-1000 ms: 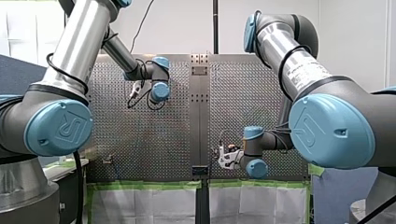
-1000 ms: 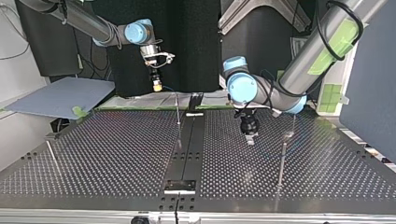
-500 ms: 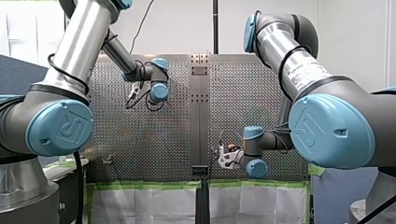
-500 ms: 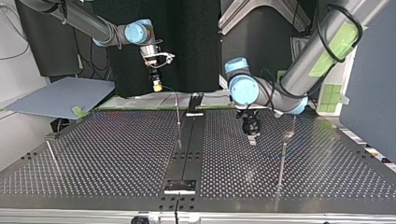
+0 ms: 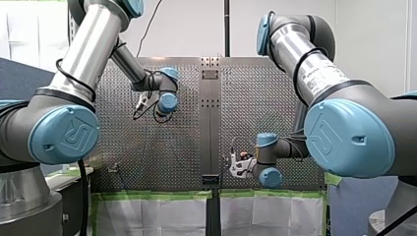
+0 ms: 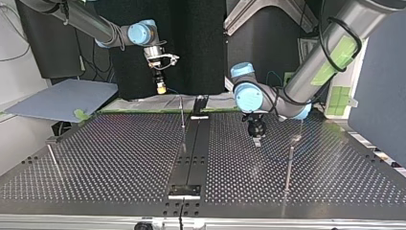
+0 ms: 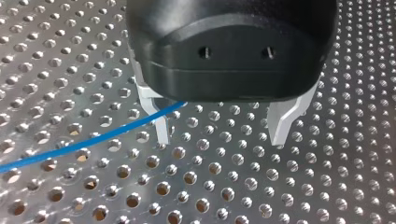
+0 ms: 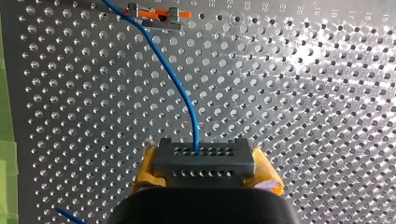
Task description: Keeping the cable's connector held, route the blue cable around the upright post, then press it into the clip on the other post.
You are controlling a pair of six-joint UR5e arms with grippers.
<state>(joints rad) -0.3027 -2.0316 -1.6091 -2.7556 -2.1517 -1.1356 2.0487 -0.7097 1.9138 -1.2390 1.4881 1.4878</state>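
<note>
Gripping the dark connector (image 8: 204, 158) firmly between the yellow pads (image 8: 141, 173) of my right claw (image 8: 204, 164), closed on it from both sides. Letting the blue cable (image 8: 175, 79) out of the connector's front face, straight ahead of this claw at first, then in a long bend to one side. Ending that bend far ahead of the claw, at a small orange and metal fitting (image 8: 156, 14); cannot tell whether touching the fitting or only passing just beside it. Showing one more short blue piece low beside the claw, near the green tape (image 8: 7, 154).

Spreading the two metal fingers (image 7: 161, 128) of my left claw (image 7: 222, 133) wide, tips close over the perforated table (image 7: 355, 154). Not pinching the cable: coming in from the outer side of this claw, crossing one finger and going out of sight under the black body.

In the top view, hanging the right claw high by the table's far edge, well apart from the left claw, low over the holes. Between the two claws, a thin post (image 6: 182, 112); beside the left claw, toward the camera, a second post (image 6: 289, 160).
</note>
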